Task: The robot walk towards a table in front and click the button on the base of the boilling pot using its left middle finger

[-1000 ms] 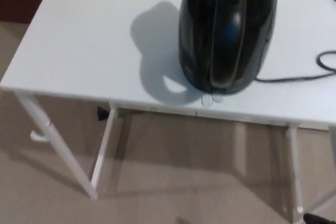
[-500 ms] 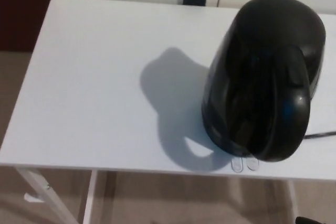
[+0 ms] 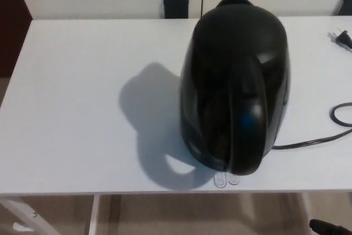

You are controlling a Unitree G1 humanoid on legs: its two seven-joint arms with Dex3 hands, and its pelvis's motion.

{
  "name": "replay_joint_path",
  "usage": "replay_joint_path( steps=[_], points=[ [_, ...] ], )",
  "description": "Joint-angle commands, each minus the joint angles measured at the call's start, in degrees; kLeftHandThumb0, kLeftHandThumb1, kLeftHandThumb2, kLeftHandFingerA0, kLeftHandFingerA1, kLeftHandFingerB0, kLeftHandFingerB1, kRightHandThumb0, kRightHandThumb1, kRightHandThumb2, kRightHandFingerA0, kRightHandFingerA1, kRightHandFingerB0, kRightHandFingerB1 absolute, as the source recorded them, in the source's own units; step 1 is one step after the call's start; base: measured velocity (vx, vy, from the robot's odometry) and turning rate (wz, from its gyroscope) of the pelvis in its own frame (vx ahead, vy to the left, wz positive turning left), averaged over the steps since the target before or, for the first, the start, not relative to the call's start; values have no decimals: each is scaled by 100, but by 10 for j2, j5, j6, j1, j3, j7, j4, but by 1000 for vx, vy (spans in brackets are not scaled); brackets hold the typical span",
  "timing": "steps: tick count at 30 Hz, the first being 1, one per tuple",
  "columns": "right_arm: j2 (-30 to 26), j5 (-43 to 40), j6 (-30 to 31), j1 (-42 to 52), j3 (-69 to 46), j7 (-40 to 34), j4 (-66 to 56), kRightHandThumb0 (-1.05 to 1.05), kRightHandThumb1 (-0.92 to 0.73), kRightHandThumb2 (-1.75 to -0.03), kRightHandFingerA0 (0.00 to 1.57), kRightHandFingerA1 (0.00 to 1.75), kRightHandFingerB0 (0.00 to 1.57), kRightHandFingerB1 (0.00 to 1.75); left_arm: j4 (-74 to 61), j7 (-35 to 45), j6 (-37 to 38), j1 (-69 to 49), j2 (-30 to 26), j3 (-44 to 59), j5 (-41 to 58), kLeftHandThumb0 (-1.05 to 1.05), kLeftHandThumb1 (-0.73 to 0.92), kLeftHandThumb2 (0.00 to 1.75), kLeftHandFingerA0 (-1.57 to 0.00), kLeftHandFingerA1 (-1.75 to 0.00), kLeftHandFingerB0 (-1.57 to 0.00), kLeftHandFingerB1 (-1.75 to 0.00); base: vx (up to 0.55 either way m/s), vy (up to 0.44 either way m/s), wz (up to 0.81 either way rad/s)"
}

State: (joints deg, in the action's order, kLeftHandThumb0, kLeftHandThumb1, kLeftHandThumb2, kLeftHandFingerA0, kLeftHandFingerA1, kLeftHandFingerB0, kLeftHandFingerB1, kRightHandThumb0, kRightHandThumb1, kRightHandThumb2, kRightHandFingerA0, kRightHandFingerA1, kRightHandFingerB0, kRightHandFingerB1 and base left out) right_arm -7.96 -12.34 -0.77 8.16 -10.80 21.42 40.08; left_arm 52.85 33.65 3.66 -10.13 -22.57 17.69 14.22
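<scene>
White tabletop (image 3: 82,108) filled the head view; of my hands only the tip of the right one showed, so I could not tell their fingers' state. Right of centre, the boiling pot (image 3: 234,86) stood by the near edge, its clear button (image 3: 226,179) overhanging slightly. My left middle finger had to press straight down there.

Base of boiling pot (image 3: 234,89) hidden beneath pot body, button (image 3: 227,179) near table (image 3: 71,108) front edge visible, power cord (image 3: 330,130) and table legs cut off at frame edges.
</scene>
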Motion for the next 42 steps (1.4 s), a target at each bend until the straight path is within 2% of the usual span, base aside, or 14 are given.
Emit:
replay_joint_path(
  steps=[1,13,17,20,23,28,29,31,34,35,36,38,39,42],
  points=[
    [-5,8,-2,-1,4,-3,3,-9,-50,-54,58,50,42,42,-4,-17,18,-7,-9,-9,-19,-28,42,59,-67,-52,-47,-41,12,180,16],
    [-7,11,1,-5,7,-1,2,-12,-50,-54,58,50,42,42,-35,-15,18,-24,1,-31,-20,-24,45,58,-57,-49,-45,-40,1,60,11],
    [-8,19,1,-12,12,-6,10,-9,-51,-54,57,50,41,41,-50,-12,30,-38,3,-41,-24,-29,42,60,-56,-49,-44,-40,-32,-68,2],
    [-8,23,4,-15,15,-13,9,-10,-50,-54,57,50,42,41,-62,-11,63,-50,10,-56,-35,-31,42,61,-57,-50,-45,-41,0,0,0],
    [-11,26,-1,-22,18,-10,11,-10,-50,-54,54,49,41,41,-106,-34,78,-70,17,-97,-75,-42,40,65,-58,-49,-47,-43,0,0,0],
    [-11,14,8,-31,12,3,6,-10,-50,-54,53,50,40,41,-182,-60,118,-109,29,-147,-110,-41,41,66,-60,-50,-48,-44,0,0,0],
    [-15,25,-2,-30,20,2,11,-13,-50,-55,52,49,38,41,-232,-79,135,-141,34,-187,-155,-42,43,66,-57,-48,-45,-43,0,0,0],
    [-14,24,3,-32,19,3,11,-10,-50,-54,51,47,39,40,-256,-78,152,-156,30,-214,-170,-39,44,66,-53,-47,-41,-41,0,0,0],
    [-8,23,-4,-36,17,-4,18,-12,-49,-54,57,49,41,42,-327,-121,195,-189,12,-303,-283,-45,46,70,-51,-47,-36,-42,0,0,0],
    [-9,24,1,-36,19,-4,16,-13,-50,-54,58,49,39,41,-344,-131,224,-195,10,-333,-319,-36,54,57,-54,-38,-39,-33,0,0,0],
    [-9,25,4,-42,21,-5,17,-13,-50,-55,55,49,38,40,-365,-140,235,-197,6,-355,-348,-39,56,57,-53,-38,-37,-32,0,0,0],
    [-8,24,6,-60,21,-6,23,-12,-50,-54,53,49,38,41,-407,-149,234,-192,0,-379,-380,-40,57,57,-53,-37,-36,-32,0,0,0],
    [-7,26,9,-62,21,-13,20,-12,-47,-53,62,48,44,40,-432,-151,233,-195,-2,-392,-398,-41,60,58,-50,-36,-33,-31,0,0,0],
    [-6,24,13,-62,22,-13,14,-12,-49,-54,61,50,42,41,-513,-138,229,-198,-12,-435,-445,-44,64,59,-47,-35,-29,-30,0,0,0]
  ],
)
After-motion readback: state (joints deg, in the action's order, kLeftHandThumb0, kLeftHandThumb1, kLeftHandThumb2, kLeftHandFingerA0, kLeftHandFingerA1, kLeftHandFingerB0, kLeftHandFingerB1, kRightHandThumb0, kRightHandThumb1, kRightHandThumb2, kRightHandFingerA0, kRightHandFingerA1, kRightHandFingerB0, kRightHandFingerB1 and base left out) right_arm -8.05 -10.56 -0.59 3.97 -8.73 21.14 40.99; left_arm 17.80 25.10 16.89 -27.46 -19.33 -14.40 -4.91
